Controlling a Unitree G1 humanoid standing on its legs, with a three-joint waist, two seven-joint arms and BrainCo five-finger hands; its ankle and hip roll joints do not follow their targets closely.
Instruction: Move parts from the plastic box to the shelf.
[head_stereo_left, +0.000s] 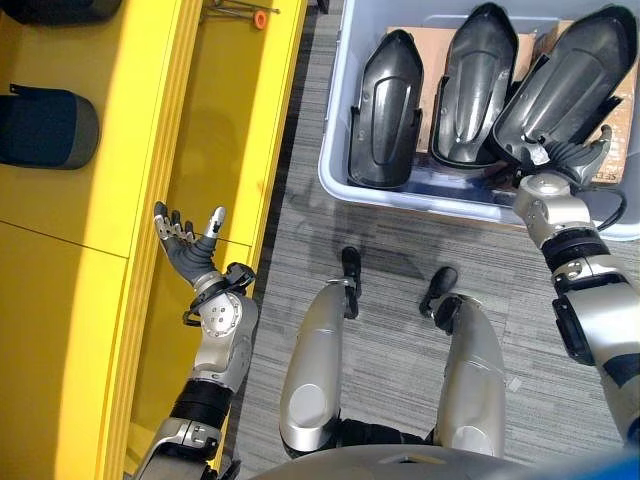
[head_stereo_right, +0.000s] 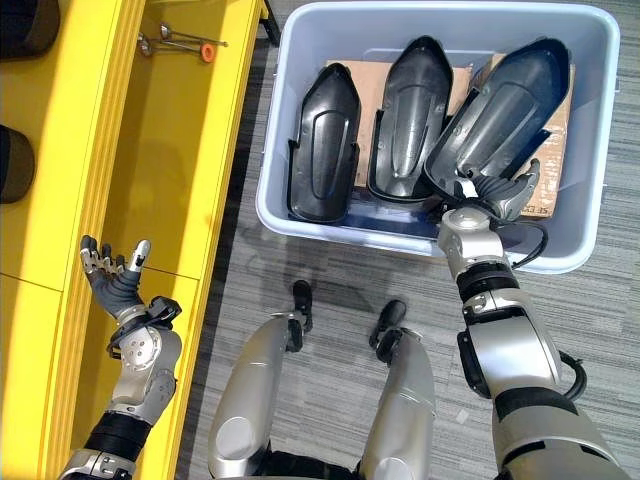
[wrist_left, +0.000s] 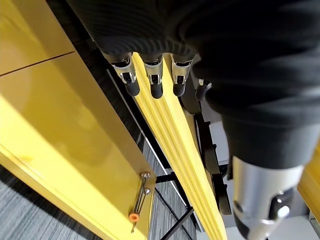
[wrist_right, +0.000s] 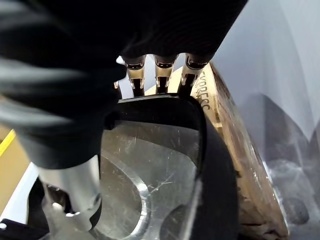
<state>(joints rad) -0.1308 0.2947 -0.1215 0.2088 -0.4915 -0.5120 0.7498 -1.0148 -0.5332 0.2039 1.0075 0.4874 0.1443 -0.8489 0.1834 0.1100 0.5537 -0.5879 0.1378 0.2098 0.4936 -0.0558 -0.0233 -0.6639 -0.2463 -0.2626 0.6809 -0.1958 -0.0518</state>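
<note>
Left eye view: grey plastic box (head_stereo_left: 335, 170) on the carpeted floor (head_stereo_left: 380, 250), holding three black moulded parts leaning on brown cardboard (head_stereo_left: 415, 50). Right hand (head_stereo_left: 570, 158) reaches over the box's near wall, fingers open and straight at the near end of the rightmost part (head_stereo_left: 570, 80). The other two parts (head_stereo_left: 388, 110) (head_stereo_left: 478, 80) stand free beside it. Yellow shelf (head_stereo_left: 235, 120) to the left; left hand (head_stereo_left: 185, 240) over it, palm up, fingers relaxed, holding nothing.

Right eye view: same layout. A metal pin with an orange tip (head_stereo_right: 185, 42) lies on the shelf's far end.

Left wrist view: straight fingers (wrist_left: 155, 80) above the shelf.

Right wrist view: fingers (wrist_right: 160, 75) straight behind the part's rim, thumb inside it. Print on the cardboard, partly hidden, reads 'XPRESS'.
</note>
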